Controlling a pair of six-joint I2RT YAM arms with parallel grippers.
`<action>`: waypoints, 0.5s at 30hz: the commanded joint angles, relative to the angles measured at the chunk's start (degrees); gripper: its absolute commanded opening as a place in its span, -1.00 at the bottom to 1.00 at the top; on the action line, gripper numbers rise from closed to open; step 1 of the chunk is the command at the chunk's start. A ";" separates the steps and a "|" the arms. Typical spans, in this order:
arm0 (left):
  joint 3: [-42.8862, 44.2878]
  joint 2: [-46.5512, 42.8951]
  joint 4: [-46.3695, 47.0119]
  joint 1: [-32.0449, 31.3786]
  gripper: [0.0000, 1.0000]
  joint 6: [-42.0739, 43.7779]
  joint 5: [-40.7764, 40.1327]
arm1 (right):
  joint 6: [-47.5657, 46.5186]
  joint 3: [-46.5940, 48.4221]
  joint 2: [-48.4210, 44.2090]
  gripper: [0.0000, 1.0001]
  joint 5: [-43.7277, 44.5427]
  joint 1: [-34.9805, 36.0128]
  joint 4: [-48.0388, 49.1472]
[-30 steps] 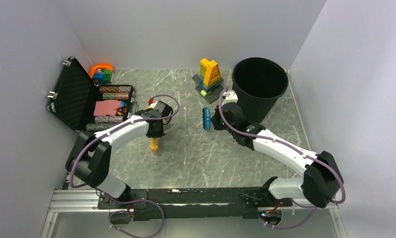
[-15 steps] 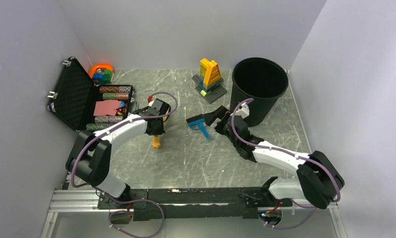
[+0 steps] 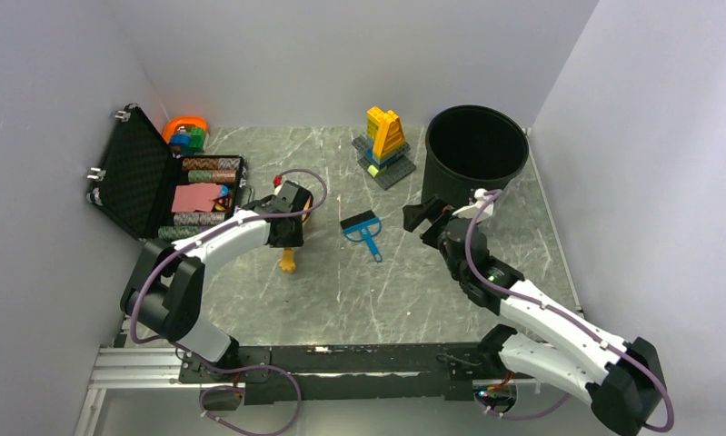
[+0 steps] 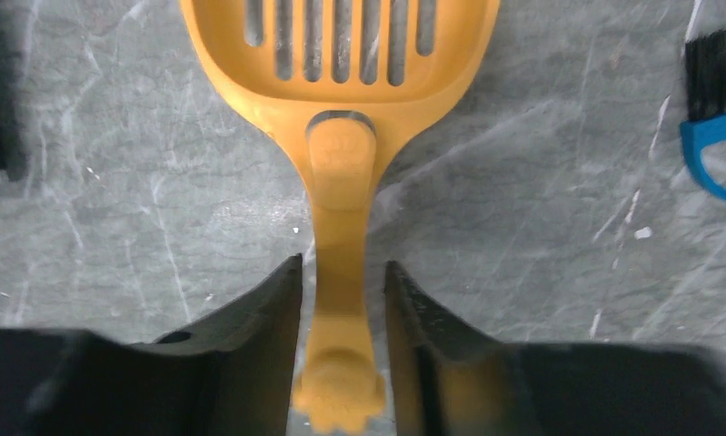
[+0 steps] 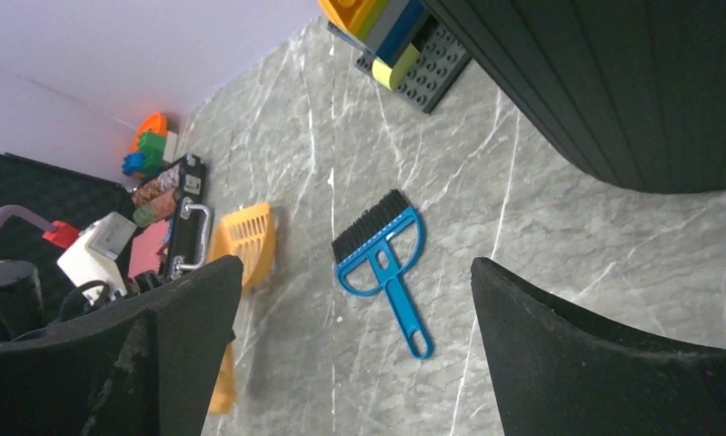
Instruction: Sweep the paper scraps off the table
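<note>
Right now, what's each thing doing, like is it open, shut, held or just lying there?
Left end effector: opening around the yellow scoop handle.
Right end effector: open, empty.
Yellow scoop: lying on the table, let go.
Blue brush: lying flat on the table, nobody holding it.
Black bin: upright, open top.
Black case: lid open.

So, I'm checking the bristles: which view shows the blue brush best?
Right wrist: the whole brush lies close, bristles and handle clear. Top external shows it whole but small; left wrist catches only a corner at the frame edge.
</note>
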 commanded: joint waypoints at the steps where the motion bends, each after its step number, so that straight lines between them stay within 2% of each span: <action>1: -0.41 -1.03 2.03 0.13 -0.01 0.84 0.41 | -5.40 -0.38 -4.96 0.99 0.81 0.18 -2.13; 6: -1.91 -5.11 2.66 0.03 0.56 1.12 1.27 | -10.35 -0.73 -8.73 0.99 -4.84 0.13 -2.24; 9: -4.79 -11.64 5.24 0.05 0.96 1.25 4.51 | -14.64 1.88 -10.92 0.99 -8.08 0.14 -7.25; 12: -8.53 -20.71 7.86 -0.16 0.99 0.77 7.65 | -19.28 5.15 -13.82 0.99 -10.21 0.09 -12.59; 15: -11.82 -31.32 9.97 -1.03 0.99 0.71 7.55 | -22.28 7.20 -17.99 0.99 -9.67 0.16 -16.96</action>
